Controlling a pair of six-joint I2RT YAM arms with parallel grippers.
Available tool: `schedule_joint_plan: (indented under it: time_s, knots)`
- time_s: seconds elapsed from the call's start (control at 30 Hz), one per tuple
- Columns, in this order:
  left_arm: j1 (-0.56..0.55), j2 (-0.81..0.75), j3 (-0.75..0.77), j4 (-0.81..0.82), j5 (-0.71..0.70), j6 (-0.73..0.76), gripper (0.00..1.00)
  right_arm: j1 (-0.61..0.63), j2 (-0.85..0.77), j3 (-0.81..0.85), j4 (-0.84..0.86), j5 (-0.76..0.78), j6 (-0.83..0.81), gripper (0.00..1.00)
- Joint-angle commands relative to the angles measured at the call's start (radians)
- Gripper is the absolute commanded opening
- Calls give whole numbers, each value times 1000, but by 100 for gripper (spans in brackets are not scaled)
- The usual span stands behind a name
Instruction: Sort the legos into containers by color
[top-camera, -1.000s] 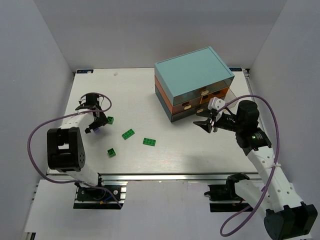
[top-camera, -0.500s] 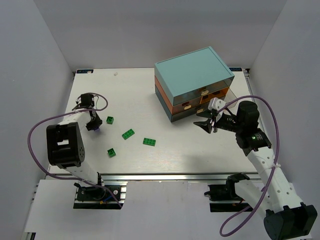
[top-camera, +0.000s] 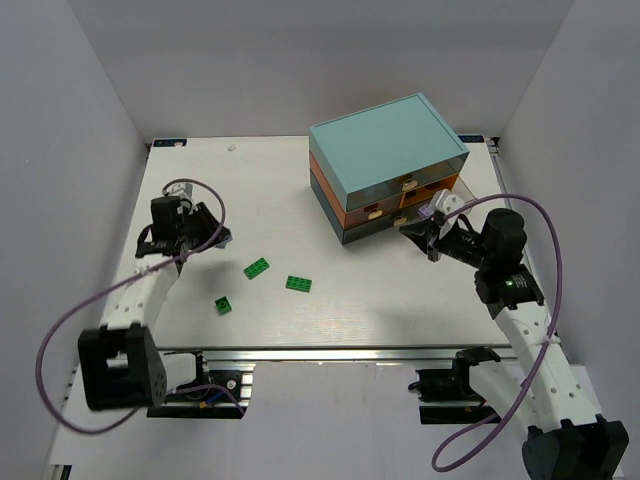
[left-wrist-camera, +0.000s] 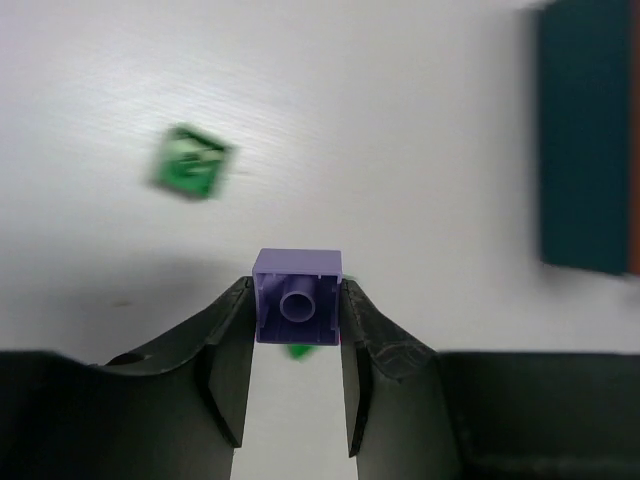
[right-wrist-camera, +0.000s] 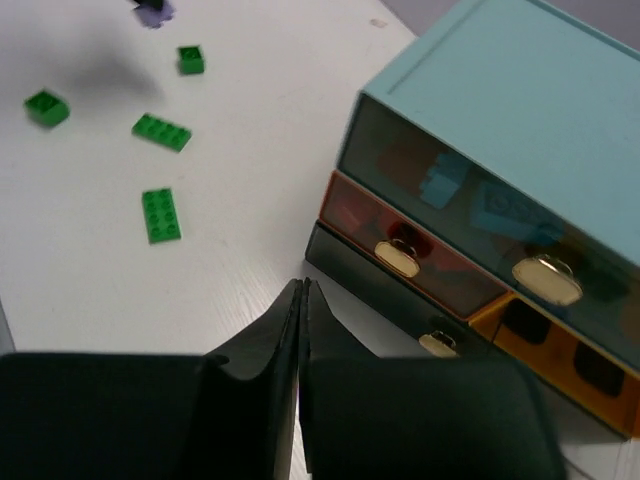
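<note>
White worktop (top-camera: 330, 310), green bricks (top-camera: 257, 267) scattered mid-surface, and the left claw (top-camera: 203, 236) pinches a lilac brick (left-wrist-camera: 297, 298) in half-closed jaws while the right claw (right-wrist-camera: 300, 300) hovers shut and empty beside the chest of drawers (top-camera: 385, 150), so next, I'd say, a drawer wants pulling open.

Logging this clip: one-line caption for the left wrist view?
Left gripper pinches a lilac brick over the white table, a blurred green brick beyond.

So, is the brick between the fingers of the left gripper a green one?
No, the left wrist view shows the left gripper clamped on a lilac brick, whose hollow underside faces the camera.
</note>
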Motion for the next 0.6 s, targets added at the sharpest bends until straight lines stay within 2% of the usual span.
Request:
schedule_joint_plan:
  time_s: [0.0,0.03,0.1,0.2,0.33,0.43,0.57]
  knots:
    - [-41,-197,-91,185,339,-30,0,-24,-54,-28,161,152,148,0]
    - [-67,-222,-133,208,419,-33,0,-26,-60,-32,173,178,189,0]
    - [-100,-283,-158,253,478,-42,0,-44,-63,-34,196,241,230,0]
    - [-194,-326,-162,297,548,-67,0,-67,-22,-6,169,229,286,0]
    - [-318,-352,-141,373,571,-119,0,-121,30,31,126,134,324,1]
    - [-436,-313,-86,387,550,-114,0,-148,29,44,126,170,335,8]
    - [-602,-195,11,367,509,-59,0,-225,-14,41,149,221,373,8]
